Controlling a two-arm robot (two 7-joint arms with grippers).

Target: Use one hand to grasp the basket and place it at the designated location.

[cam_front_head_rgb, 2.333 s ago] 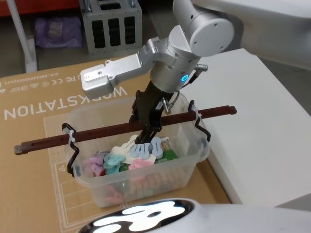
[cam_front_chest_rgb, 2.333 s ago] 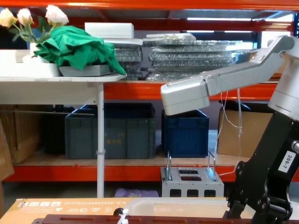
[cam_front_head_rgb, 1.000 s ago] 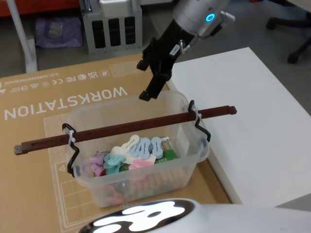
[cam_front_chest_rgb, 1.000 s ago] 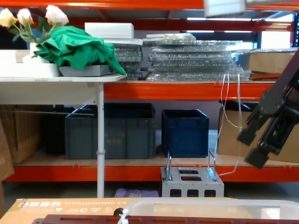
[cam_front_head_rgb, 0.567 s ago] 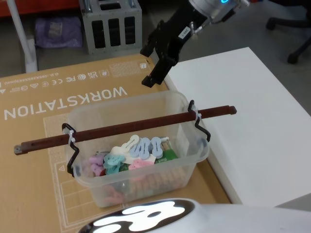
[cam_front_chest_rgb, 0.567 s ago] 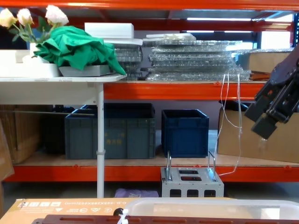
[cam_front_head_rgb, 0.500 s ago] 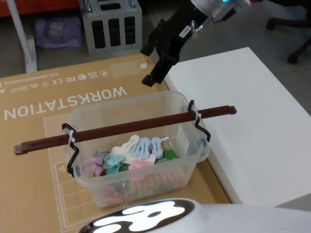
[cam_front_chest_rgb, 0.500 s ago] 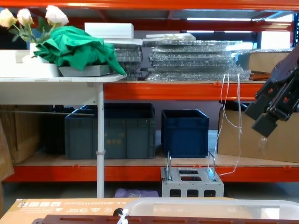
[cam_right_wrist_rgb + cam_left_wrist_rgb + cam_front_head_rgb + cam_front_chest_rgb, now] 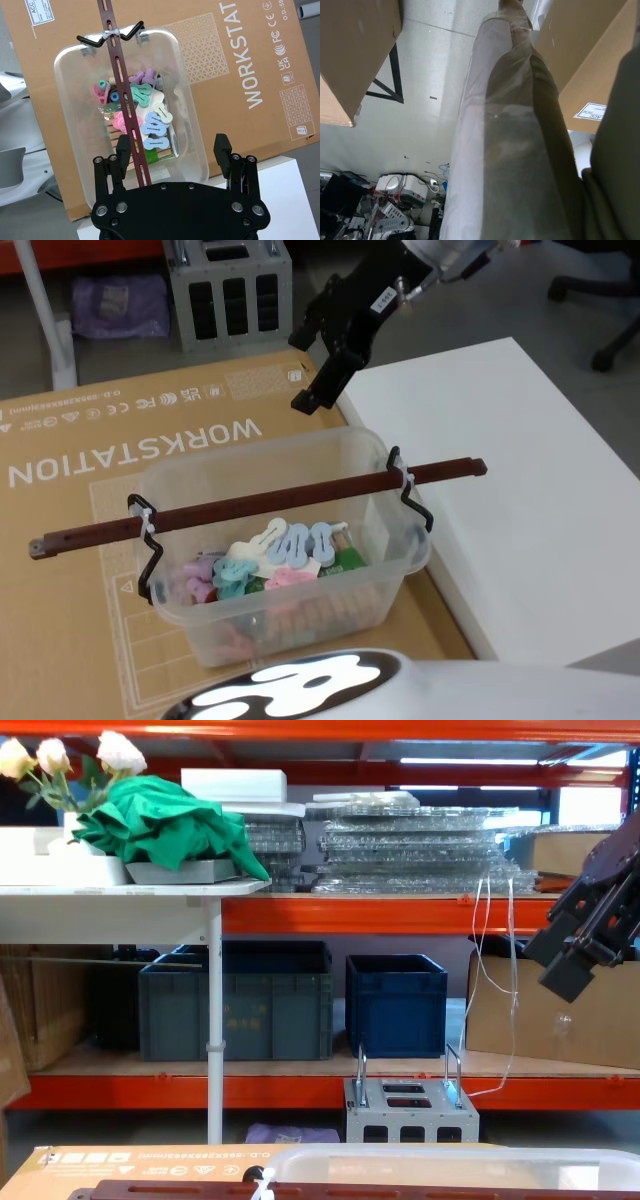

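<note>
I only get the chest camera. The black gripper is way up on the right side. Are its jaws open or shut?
Observer: Open. The right wrist view shows the right gripper with its jaws wide apart and nothing between them.
Operator: What's inside the tub? I just see its top edge.
Observer: The head view shows coloured plastic clips piled on the bottom of the basket.
</note>
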